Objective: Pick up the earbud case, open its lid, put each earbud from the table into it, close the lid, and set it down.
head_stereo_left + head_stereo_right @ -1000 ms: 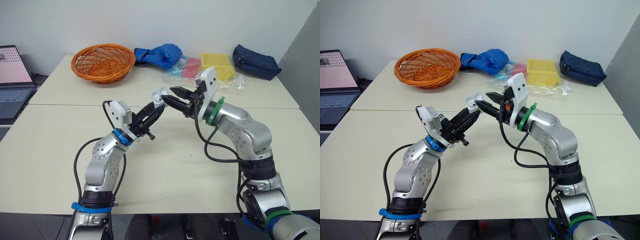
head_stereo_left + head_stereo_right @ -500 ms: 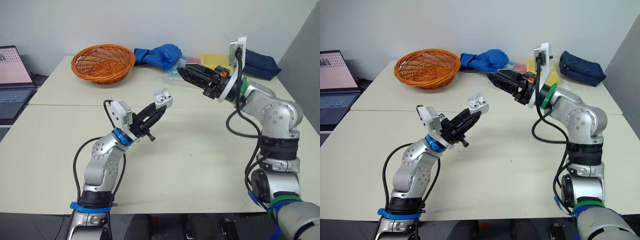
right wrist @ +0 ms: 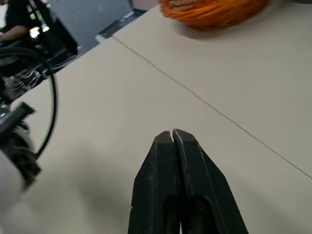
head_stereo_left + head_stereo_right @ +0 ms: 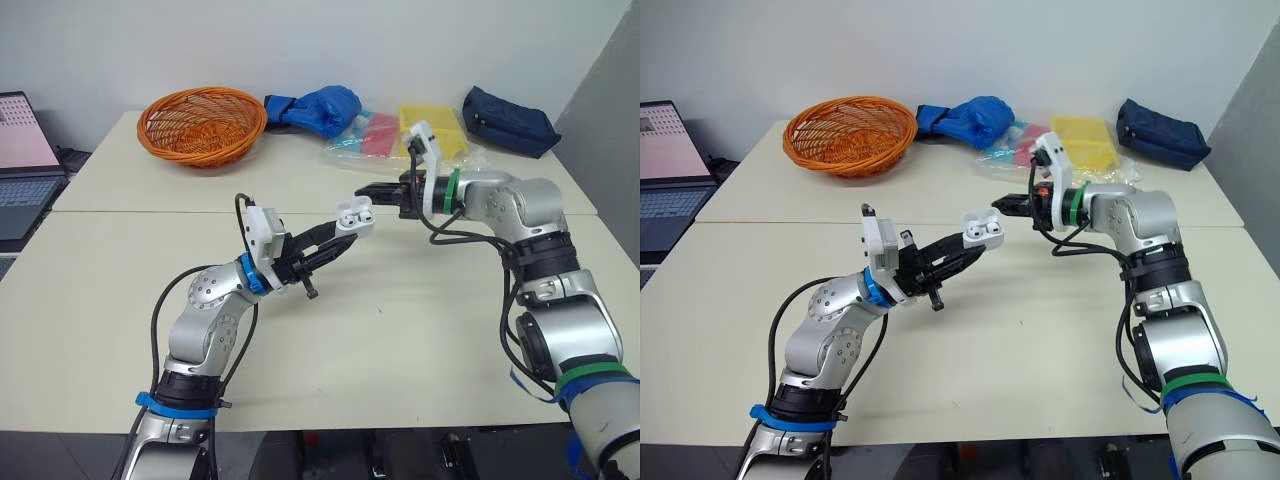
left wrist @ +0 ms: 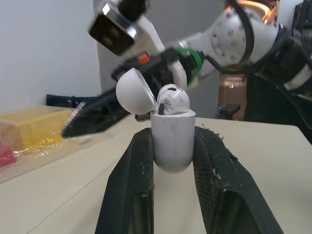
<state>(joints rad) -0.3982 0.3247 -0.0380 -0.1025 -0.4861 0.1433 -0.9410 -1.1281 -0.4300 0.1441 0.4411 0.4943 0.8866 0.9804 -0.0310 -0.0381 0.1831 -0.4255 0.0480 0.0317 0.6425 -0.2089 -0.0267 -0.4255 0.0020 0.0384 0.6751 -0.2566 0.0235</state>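
Since half a second ago, the right gripper (image 3: 172, 134) is being brought down from its raised position near the yellow box (image 4: 433, 128) and swung in towards the left gripper (image 4: 343, 226), which is itself being moved a little to the right over the table (image 4: 400, 330).

The earbud case (image 5: 172, 141) is being held off the table between the left gripper's two black fingers (image 5: 138, 161) – one finger is being pressed against each side of its lower body, and the case is being carried upright at their tips. Its lid (image 5: 134, 91) is being kept swung back on the hinge, and a white earbud (image 5: 171, 101) is being shown seated in the mouth of the case; a second one is seated beside it.

The right gripper's fingers are being held pressed together with nothing between them. Their joined tips are being pointed at the case from the side away from the left arm and are being kept just beside it – whether contact is being made cannot be told.

Well beyond both grippers, at the far edge of the table, an orange basket (image 4: 201, 122), a blue bag (image 4: 313, 106) and a navy pouch (image 4: 508, 122) are being left lying alongside the yellow box.
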